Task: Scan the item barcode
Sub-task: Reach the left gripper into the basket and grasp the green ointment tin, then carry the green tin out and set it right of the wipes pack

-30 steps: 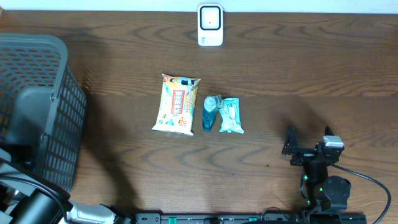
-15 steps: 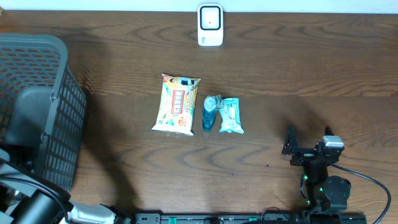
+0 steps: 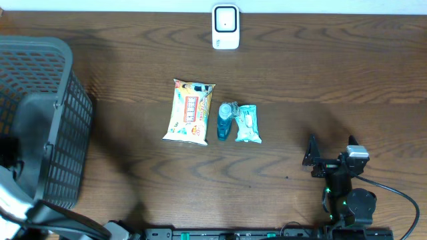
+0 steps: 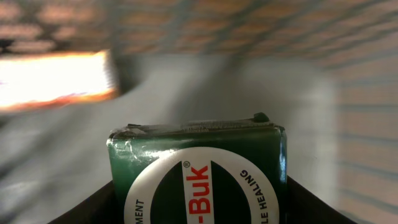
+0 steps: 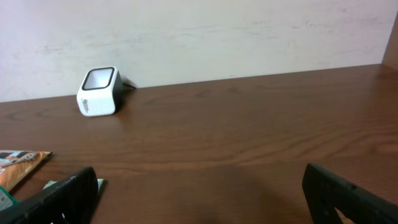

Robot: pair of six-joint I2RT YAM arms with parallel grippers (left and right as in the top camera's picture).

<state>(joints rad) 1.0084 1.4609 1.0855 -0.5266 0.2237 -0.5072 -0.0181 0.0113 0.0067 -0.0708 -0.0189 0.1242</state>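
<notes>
Inside the basket (image 3: 40, 100) the left gripper (image 4: 199, 208) seemingly clamps a green box (image 4: 199, 155) for the scanner (image 3: 225, 27); the right gripper (image 5: 202, 193) idles open.

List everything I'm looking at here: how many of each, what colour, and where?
table: 1, dark brown wood, under everything
basket: 1, dark grey mesh, table's left end
scanner: 1, white, far edge, middle
snack packet: 1, yellow and white, table centre
bottle: 1, blue, lying between the two packets
small packet: 1, teal, right of the bottle
green box: 1, dark green with a white round label, inside the basket
left gripper: 1, black, in the basket, closed on the green box
right gripper: 1, black, open, empty, near right edge
</notes>
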